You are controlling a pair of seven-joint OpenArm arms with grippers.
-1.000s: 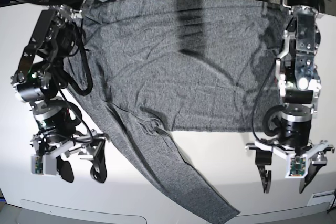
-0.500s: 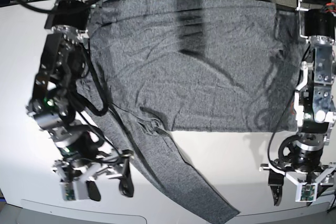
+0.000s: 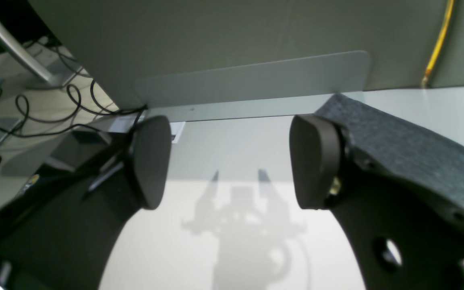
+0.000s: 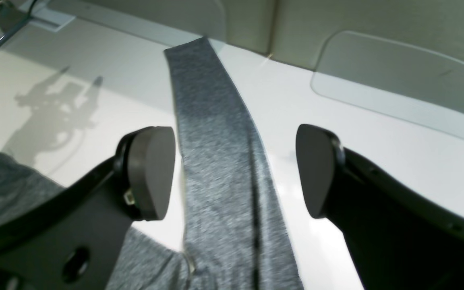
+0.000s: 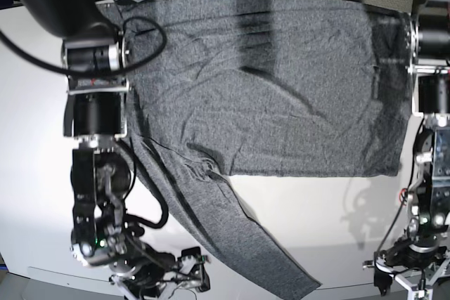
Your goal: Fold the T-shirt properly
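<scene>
My right gripper (image 4: 232,173) hangs spread wide above the T-shirt (image 5: 267,82) sleeve (image 4: 224,169), touching nothing. My left gripper (image 3: 230,161) is spread too, over the bare table (image 3: 236,241).

Both arms reach high toward the near edge. The left gripper (image 3: 230,165) and right gripper (image 4: 234,173) hang with jaws spread wide, holding nothing.

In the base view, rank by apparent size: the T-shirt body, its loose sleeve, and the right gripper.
1. T-shirt body, filling most of the upper frame.
2. Loose sleeve, a long diagonal strip.
3. Right gripper, smallest, partly cut off at the bottom edge, so its full size is unsure.
</scene>
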